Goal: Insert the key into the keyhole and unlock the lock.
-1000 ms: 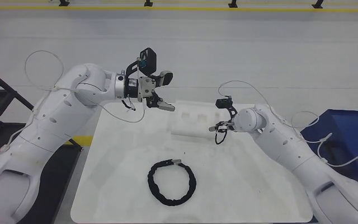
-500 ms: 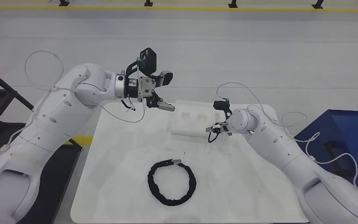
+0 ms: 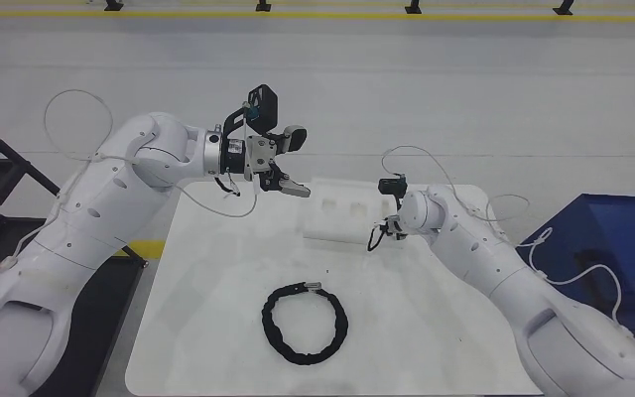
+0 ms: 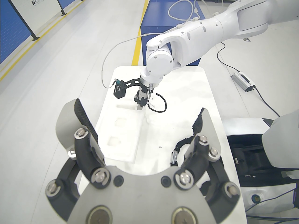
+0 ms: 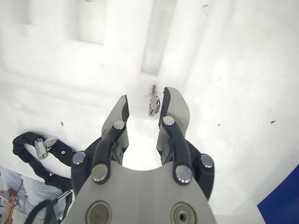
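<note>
Jaws of the right gripper (image 5: 144, 97) stand apart on either side of the small silver key (image 5: 153, 108), which sits at the edge of the white foam block (image 3: 342, 220), right of centre in the top view. Whether either jaw touches it I cannot tell. The black chain lock (image 3: 305, 324) lies looped on the counter (image 3: 198, 318) at lower centre, well apart from the key. The left gripper (image 3: 296, 162), upper left of centre, has its jaws spread wide.

a white table (image 3: 198, 298) stands on a pale grey floor (image 3: 397, 89) crossed by a yellow line (image 3: 317, 15); a blue cabinet (image 4: 163, 12) sits near it, blue-and-white barriers (image 4: 14, 8) lining the brightly lit hall.
</note>
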`<action>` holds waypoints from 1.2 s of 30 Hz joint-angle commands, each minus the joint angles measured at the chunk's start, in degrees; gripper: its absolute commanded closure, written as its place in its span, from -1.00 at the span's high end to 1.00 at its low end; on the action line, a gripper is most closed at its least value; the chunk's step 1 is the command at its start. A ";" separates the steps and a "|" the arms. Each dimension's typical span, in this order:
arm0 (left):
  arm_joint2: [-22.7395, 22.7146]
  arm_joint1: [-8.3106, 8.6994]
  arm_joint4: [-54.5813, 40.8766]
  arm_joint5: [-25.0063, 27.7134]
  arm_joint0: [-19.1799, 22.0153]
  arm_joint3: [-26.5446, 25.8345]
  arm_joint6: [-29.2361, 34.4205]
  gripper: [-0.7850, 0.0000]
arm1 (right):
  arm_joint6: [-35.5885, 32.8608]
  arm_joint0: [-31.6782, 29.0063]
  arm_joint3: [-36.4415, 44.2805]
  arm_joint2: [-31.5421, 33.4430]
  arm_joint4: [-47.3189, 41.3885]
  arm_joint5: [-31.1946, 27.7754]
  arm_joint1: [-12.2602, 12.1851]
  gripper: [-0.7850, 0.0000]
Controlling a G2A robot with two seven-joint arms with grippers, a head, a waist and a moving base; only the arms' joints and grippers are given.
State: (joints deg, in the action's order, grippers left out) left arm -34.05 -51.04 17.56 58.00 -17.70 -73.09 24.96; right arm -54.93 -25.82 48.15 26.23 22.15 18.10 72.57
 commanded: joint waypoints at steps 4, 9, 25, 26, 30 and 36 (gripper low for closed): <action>0.00 0.00 0.00 0.00 0.00 0.00 0.00 1.00 | 0.19 0.00 -2.32 0.00 0.61 0.29 0.99 -0.54; 0.00 0.00 0.00 0.00 0.00 0.00 0.00 1.00 | 0.38 0.16 -4.24 -0.06 1.30 0.99 2.09 -0.89; 0.00 0.00 0.00 0.00 0.00 0.00 0.00 1.00 | -3.37 2.76 -5.36 0.67 6.00 3.29 3.91 -1.00; 0.00 0.00 0.00 0.00 0.00 0.00 0.00 1.00 | -4.09 2.92 -5.01 0.91 6.21 3.26 3.83 -1.00; 0.00 0.00 0.00 0.00 0.00 0.00 0.00 1.00 | -6.12 3.49 -2.77 2.23 7.17 3.31 3.24 -1.00; 0.00 0.00 0.00 0.00 0.00 0.00 0.00 1.00 | -8.84 2.80 2.55 6.04 6.82 1.85 1.34 -1.00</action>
State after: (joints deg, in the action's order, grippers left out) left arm -34.05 -51.04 17.56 58.00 -17.70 -73.09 24.96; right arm -63.25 -22.75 49.70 31.45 29.25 20.29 74.30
